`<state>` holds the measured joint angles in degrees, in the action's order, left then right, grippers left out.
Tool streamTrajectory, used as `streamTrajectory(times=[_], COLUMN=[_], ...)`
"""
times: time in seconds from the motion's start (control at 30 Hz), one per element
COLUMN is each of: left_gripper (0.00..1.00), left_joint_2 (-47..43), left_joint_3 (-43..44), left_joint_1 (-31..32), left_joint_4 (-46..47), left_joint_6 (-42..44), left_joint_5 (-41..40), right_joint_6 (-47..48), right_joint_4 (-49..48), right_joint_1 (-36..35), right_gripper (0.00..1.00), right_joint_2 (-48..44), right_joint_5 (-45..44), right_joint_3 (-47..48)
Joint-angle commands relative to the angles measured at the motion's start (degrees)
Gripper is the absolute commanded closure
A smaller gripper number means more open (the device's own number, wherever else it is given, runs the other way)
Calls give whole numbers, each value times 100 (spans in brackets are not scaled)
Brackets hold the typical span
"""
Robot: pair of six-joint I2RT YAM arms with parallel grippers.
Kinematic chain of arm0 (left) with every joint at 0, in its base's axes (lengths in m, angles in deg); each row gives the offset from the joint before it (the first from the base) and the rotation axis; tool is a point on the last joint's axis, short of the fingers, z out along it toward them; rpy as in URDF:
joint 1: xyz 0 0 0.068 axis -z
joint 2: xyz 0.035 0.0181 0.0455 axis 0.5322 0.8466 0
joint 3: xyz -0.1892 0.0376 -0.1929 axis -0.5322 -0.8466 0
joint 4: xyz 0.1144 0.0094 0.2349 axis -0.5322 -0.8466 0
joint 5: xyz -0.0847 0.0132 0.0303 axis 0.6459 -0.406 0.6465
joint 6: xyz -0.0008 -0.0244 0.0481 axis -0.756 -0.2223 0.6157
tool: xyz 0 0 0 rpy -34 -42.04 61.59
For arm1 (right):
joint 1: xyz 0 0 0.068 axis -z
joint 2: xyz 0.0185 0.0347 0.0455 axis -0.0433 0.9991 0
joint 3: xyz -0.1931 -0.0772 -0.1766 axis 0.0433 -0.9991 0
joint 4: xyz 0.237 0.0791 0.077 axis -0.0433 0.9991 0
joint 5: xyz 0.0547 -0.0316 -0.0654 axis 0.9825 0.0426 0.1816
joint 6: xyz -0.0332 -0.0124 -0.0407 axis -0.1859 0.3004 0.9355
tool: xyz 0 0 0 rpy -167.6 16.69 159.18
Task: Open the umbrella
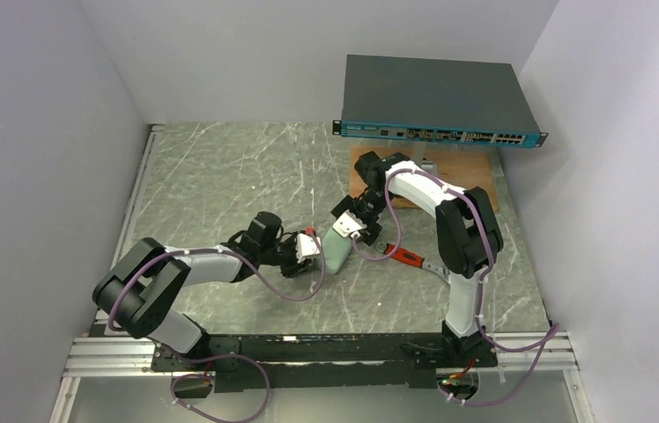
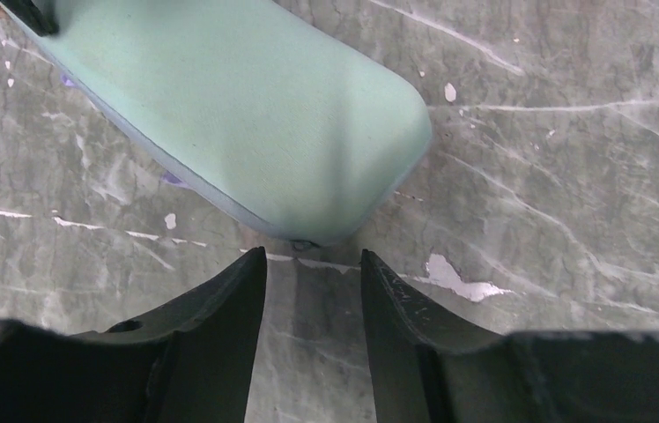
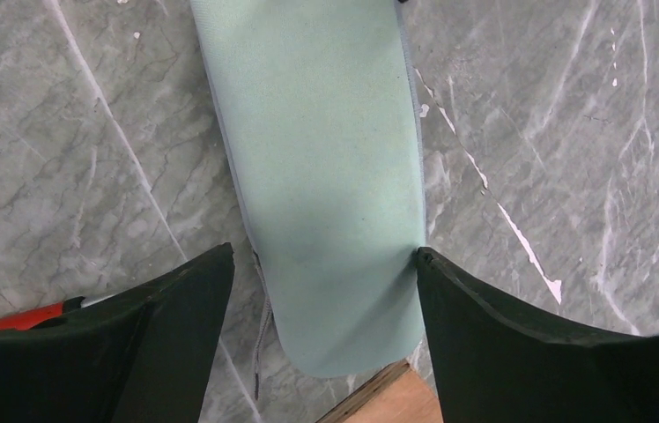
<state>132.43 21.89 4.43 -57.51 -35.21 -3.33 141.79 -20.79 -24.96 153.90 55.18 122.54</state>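
Observation:
A mint-green oblong case (image 1: 336,251) lies on the marble table between both arms. The umbrella itself is hidden; only small lavender bits (image 2: 172,179) show at the case's lower seam, and a thin grey cord (image 3: 260,326) lies beside its end. My left gripper (image 1: 308,249) sits low at the case's near rounded end (image 2: 247,115). In the left wrist view that gripper (image 2: 313,256) has its jaws apart with nothing between them. My right gripper (image 1: 350,227) straddles the case's far end (image 3: 326,150). In the right wrist view it (image 3: 326,256) is open, with one fingertip (image 3: 427,260) touching the case's edge.
A dark network switch (image 1: 436,101) rests above a wooden board (image 1: 476,172) at the back right; the board's corner (image 3: 388,397) shows under the right gripper. A red-handled tool (image 1: 405,256) lies right of the case. Grey walls close in three sides.

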Motion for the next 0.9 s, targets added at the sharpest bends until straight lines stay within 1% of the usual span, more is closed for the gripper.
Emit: streamTrajectory(times=[0.0, 0.1, 0.2, 0.33, 0.4, 0.47, 0.5, 0.67, 0.77, 0.87], left_gripper=[54, 60, 69, 87, 91, 99, 100, 100, 100, 100], left_joint_2=[206, 344, 408, 308, 210, 97, 40, -205, -277, -288], left_joint_3=[343, 457, 483, 476, 478, 410, 370, 251, 287, 257], left_joint_1=[30, 30, 29, 27, 25, 16, 8, 41, 118, 237], left_joint_4=[308, 263, 233, -34, -253, -310, -319, -401, -567, -482], left_joint_6=[-66, -136, -119, -124, -184, -317, -404, -749, -919, -1163], left_joint_5=[318, 298, 398, 419, 397, 384, 365, 275, 189, 101], right_joint_6=[333, 292, 268, 169, 126, 110, 87, -179, -626, -1053], right_joint_4=[262, 257, 240, 213, 197, 180, 164, 25, -203, -241], right_joint_1=[-20, -26, -14, -4, 2, 25, 27, 28, 31, 28], right_gripper=[25, 28, 33, 41, 44, 47, 47, 55, 61, 64], right_joint_2=[45, 58, 73, 87, 79, 64, 54, -52, -140, -178], right_joint_5=[65, 61, 56, 56, 46, 15, 5, -45, -67, 14], right_joint_3=[81, 70, 56, 55, 15, -53, -94, -379, -566, -629])
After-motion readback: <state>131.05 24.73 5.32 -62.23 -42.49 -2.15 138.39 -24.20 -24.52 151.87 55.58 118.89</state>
